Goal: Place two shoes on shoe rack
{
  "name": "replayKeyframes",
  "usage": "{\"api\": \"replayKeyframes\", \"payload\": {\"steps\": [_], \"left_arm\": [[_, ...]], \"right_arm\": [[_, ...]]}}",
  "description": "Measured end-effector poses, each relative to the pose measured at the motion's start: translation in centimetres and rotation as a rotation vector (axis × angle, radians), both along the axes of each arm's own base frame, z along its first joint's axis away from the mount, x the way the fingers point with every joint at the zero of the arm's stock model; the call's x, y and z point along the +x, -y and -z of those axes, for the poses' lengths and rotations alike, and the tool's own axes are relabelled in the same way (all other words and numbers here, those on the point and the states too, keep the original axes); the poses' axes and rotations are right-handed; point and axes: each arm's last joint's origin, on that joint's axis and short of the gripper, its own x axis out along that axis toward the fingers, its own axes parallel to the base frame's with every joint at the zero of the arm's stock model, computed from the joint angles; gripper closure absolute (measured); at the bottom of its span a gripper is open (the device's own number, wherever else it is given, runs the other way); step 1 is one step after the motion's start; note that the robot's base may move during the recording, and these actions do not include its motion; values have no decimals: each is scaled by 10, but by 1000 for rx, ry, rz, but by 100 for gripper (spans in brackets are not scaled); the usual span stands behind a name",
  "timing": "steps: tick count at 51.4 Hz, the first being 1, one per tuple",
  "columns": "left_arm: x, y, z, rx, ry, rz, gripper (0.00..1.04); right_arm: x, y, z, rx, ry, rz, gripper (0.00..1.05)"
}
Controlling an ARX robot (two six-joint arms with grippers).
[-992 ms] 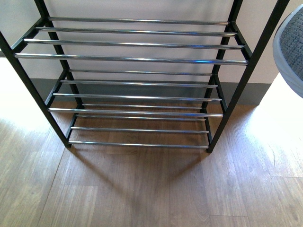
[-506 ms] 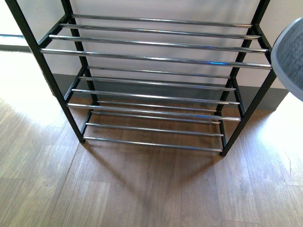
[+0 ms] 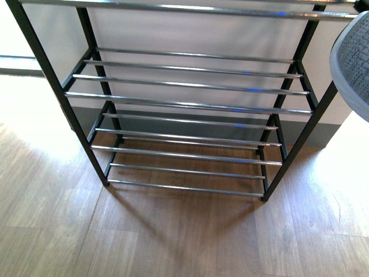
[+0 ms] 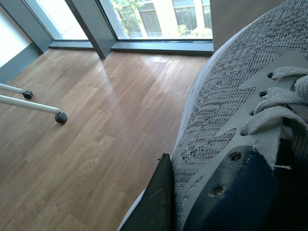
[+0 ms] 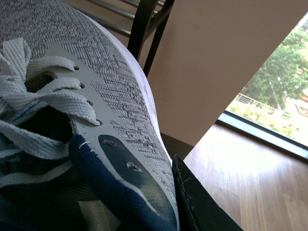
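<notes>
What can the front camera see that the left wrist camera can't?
Only the front view shows the rack and the wall behind it. Only the left wrist view shows a white leg on a wheel, laces, a navy tongue and one of the black fingers against a sneaker. Both show wood floor and a grey sneaker. The front view catches only an edge of one, and I cannot tell if it is the same shoe.

The shoe rack (image 3: 190, 104) with chrome-rod shelves stands directly on the wooden plank floor (image 3: 173, 236).
</notes>
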Motion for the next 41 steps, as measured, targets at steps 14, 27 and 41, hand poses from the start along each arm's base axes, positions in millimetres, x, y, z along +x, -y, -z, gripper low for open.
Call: {"api": "replayKeyframes", "payload": {"steps": [14,27,41], "left_arm": [[0,0,0,0,0,-1,103],[0,0,0,0,0,0,103],[0,0,0,0,1,0,103]], "right_arm": [[0,0,0,0,0,-2,103],[0,0,0,1,0,-3,103],[0,0,0,1,0,-3,103]]}}
